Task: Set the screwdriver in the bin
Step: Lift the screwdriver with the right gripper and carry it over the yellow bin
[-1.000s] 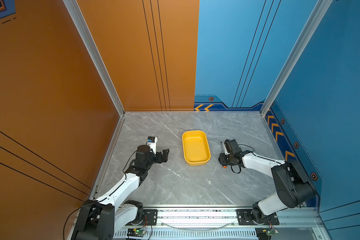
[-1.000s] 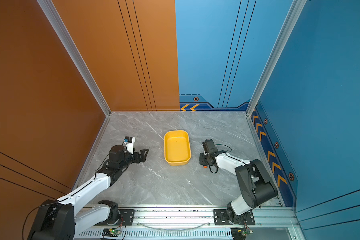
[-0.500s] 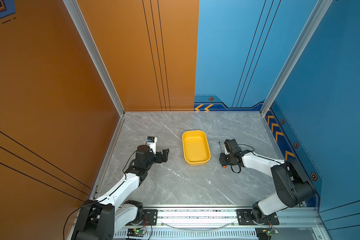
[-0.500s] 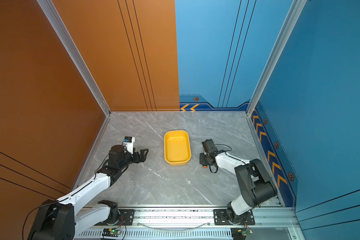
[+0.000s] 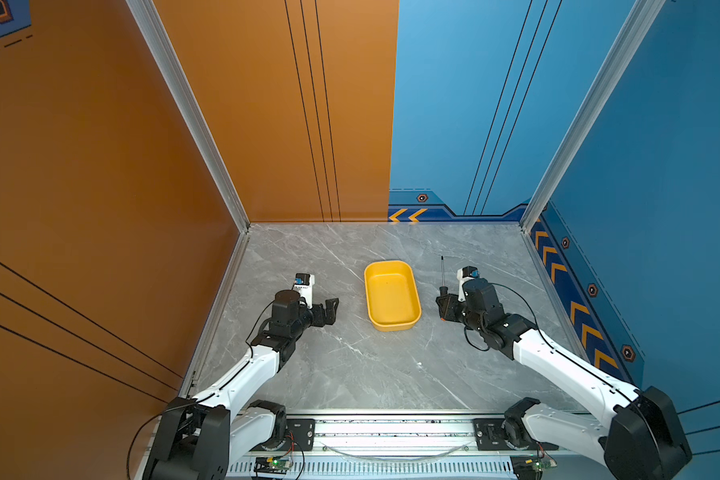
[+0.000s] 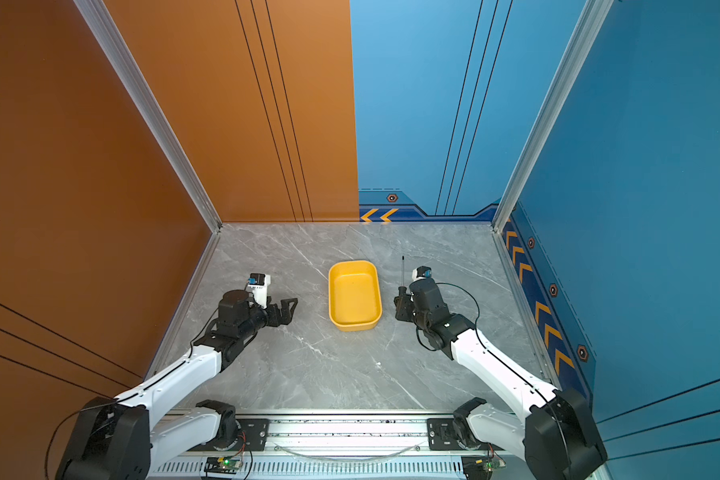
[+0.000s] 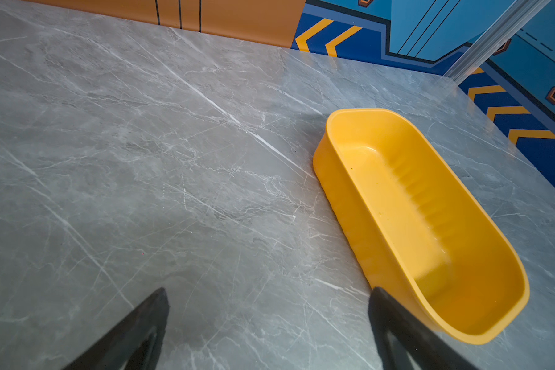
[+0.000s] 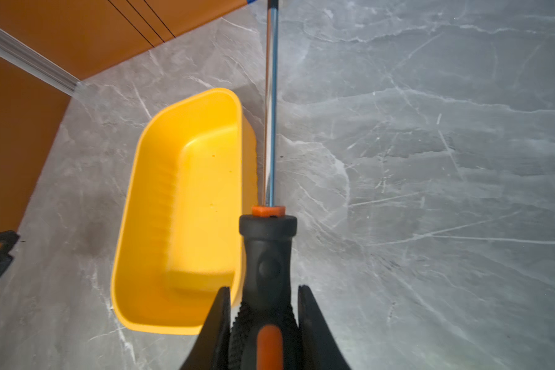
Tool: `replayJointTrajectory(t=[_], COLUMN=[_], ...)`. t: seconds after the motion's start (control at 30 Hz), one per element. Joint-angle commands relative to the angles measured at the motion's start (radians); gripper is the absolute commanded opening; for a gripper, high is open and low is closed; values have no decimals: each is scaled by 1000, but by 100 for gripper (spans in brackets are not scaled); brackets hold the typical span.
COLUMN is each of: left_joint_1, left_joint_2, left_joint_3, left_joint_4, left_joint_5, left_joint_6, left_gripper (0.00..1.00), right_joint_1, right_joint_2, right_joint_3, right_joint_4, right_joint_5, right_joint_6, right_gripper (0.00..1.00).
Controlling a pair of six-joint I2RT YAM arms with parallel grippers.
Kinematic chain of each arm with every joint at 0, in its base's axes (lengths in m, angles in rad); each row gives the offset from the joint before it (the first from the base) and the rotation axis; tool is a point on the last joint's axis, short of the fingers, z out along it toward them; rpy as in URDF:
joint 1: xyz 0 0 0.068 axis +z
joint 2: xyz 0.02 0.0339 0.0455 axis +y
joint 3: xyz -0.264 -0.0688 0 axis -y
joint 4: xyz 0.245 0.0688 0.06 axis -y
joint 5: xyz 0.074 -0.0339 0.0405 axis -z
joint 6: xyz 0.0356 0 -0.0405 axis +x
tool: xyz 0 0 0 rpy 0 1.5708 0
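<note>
Gripping the screwdriver (image 8: 266, 266) by its black handle, the right fingers (image 8: 313, 326) hold it just beside the bin (image 8: 154, 208), shaft running along the bin's long wall toward the back. Left fingers (image 7: 138, 323) stand open above the surface (image 7: 173, 160) on the bin's other side, close to its corner.

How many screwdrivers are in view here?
1. The screwdriver is clamped by its handle in the right gripper, just right of the empty yellow bin in both top views. None seems hidden elsewhere.
</note>
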Motion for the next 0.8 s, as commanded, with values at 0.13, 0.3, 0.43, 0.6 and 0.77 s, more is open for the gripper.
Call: replayJointTrajectory(t=[0.13,0.3,0.43,0.6,0.77], left_joint_1=[12,13,16,20,21], left_joint_2=[1,-8,-11,-8,-1], left_joint_3=[21,16,15,17,18], left_joint_4=[-4,-4,-7,-7,-7], left_joint_5=[20,19,19,26,28], left_joint_6=[-10,-12,-13,-16,-19], left_gripper=[98,98,98,98,98], right_joint_1=[201,273,307,317,317], right_joint_2=[140,328,471,581,625], right_joint_3=[196,348,460,525,533], right_joint_4=[-14,-41,-86,-113,-127], right_joint_5=[258,301,330,315,303], right_joint_6=[31,26,42,78,91], right_gripper=[0,0,0,0,0])
